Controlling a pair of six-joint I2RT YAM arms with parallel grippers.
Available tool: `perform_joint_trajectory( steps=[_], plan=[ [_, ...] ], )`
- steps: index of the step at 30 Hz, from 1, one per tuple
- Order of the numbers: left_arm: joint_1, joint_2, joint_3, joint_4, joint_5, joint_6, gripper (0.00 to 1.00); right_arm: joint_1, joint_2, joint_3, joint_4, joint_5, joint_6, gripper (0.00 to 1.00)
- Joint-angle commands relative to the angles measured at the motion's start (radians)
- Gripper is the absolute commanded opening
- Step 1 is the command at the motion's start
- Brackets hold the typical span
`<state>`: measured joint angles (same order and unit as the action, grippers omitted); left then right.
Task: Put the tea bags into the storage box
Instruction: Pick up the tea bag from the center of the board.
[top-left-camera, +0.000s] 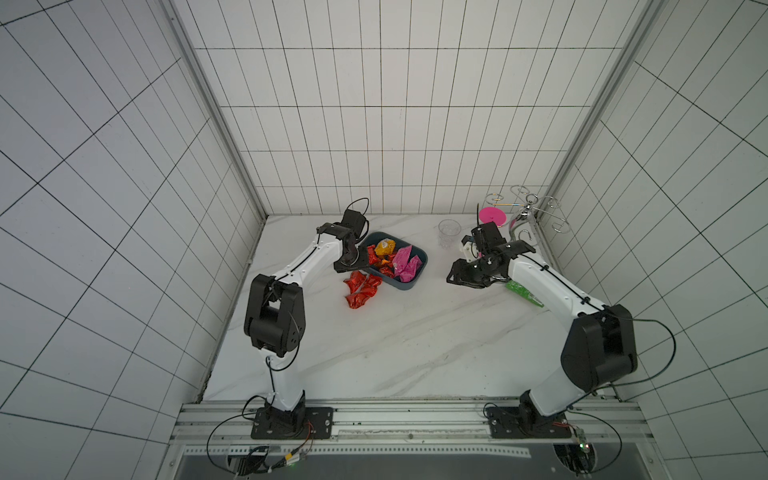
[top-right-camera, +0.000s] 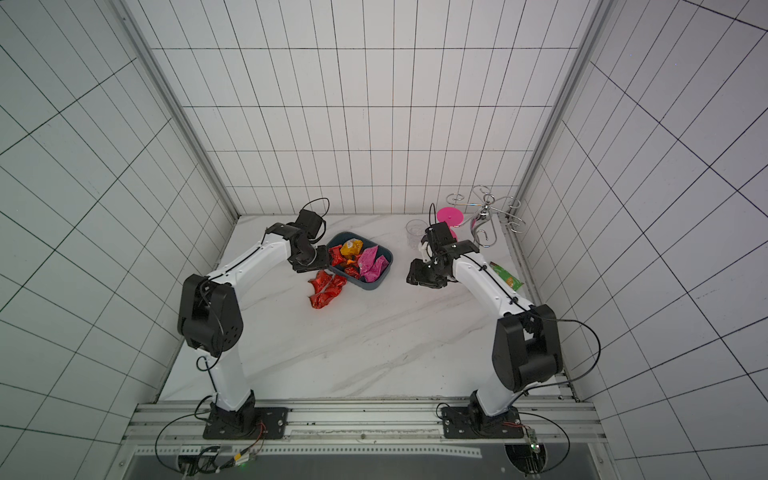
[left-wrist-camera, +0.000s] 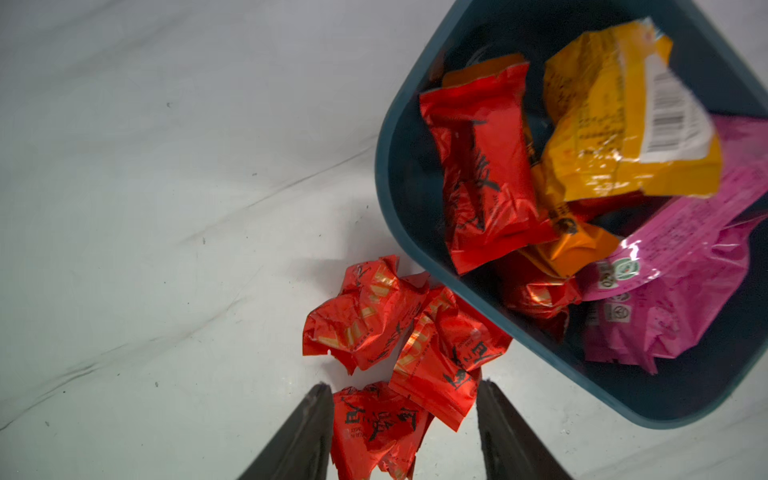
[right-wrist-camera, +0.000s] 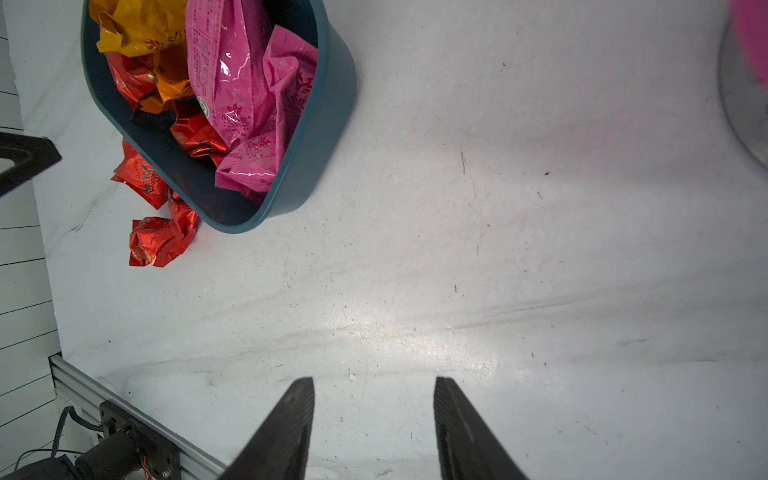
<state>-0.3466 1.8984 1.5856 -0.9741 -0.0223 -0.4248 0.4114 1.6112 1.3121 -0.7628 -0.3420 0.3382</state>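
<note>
— Where do the tea bags (left-wrist-camera: 486, 166) lie?

— Most lie in the storage box (top-left-camera: 415, 283), which sits toward the back of the worktop (top-left-camera: 395, 340). Red and orange-yellow ones are piled at the left arm's end of the box, and two pink sachets (left-wrist-camera: 681, 270) lie at the other end. A red heap (top-left-camera: 361, 289) lies outside on the worktop, right up against the box's wall on the left arm's side.

— And the left pincer (left-wrist-camera: 404, 388)?

— It hangs above that heap, just beside the box's rim. Its jaws stand well apart and grip nothing; the sachets seen between them lie on the worktop below.

— The right pincer (right-wrist-camera: 374, 380)?

— It is about half open and empty, over the worktop and well apart from the box, on its right.

— Anything else nearby?

— A clear cup (top-left-camera: 449, 232) stands behind the right pincer, and a green packet (top-left-camera: 521, 291) lies beside the right arm, partly hidden by it.
</note>
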Motion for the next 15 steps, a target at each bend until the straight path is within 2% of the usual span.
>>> perform_joint_trajectory(
  steps=[1,6,10,15],
  plan=[
    [0.007,-0.017,-0.031,0.075,-0.025,0.044,0.59,-0.008,-0.015,-0.014,0.006,-0.009,0.028,0.51],
    [0.038,-0.002,-0.093,0.136,0.024,0.161,0.59,-0.008,-0.056,-0.066,0.016,0.009,0.044,0.51],
    [0.067,0.031,-0.115,0.185,0.094,0.169,0.59,-0.008,-0.075,-0.085,0.014,0.016,0.046,0.51],
    [0.052,0.089,-0.065,0.16,0.061,0.191,0.59,-0.008,-0.069,-0.069,0.006,0.019,0.037,0.51]
  ],
)
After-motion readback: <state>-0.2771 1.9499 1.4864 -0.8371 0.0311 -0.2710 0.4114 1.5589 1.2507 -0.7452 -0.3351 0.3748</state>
